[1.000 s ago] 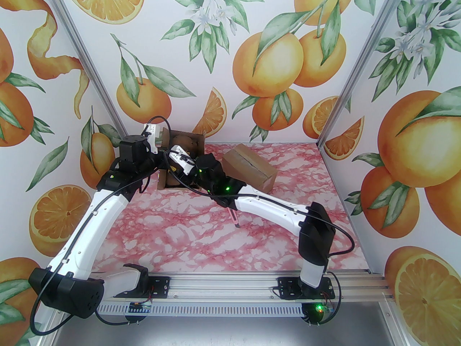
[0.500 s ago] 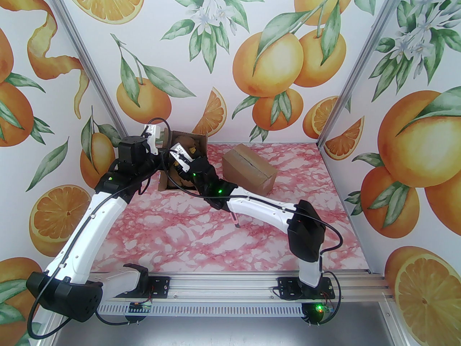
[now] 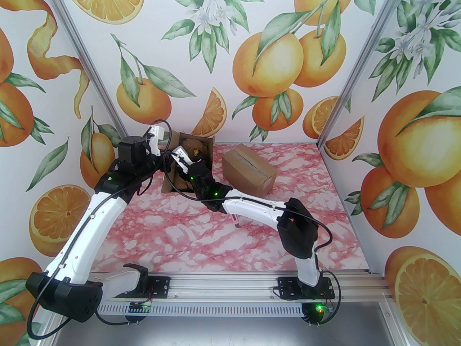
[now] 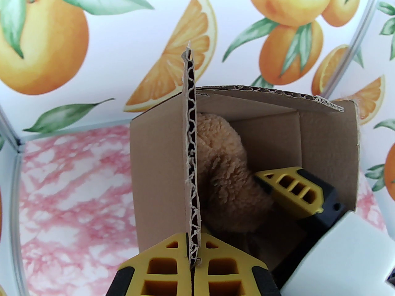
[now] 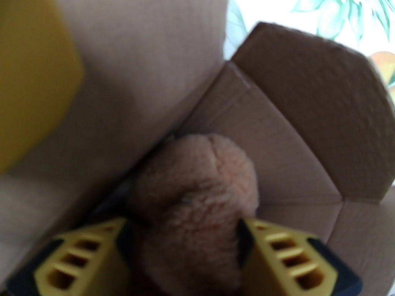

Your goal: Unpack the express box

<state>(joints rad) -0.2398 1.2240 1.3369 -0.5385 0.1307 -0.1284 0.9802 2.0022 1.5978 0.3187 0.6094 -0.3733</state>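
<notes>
Left gripper (image 4: 193,242): jaws shut tight on the raw corrugated edge of an upright flap (image 4: 191,134) of the express box.
Express box (image 4: 157,180): open brown cardboard, at the far left of the pink marbled table (image 3: 201,243), close to the back wall and tipped out of level.
Plush toy (image 5: 197,190): tan and fuzzy, inside the express box against its left inner wall.
Right gripper (image 5: 183,224): reaching down into the box, jaws partly apart, with the plush toy between them and a yellow finger against each side of it.
Slim tool (image 3: 236,222): lying on the table under the right forearm; kind unclear.
Second cardboard box (image 3: 248,169): closed, just right of the express box, standing apart from it.
</notes>
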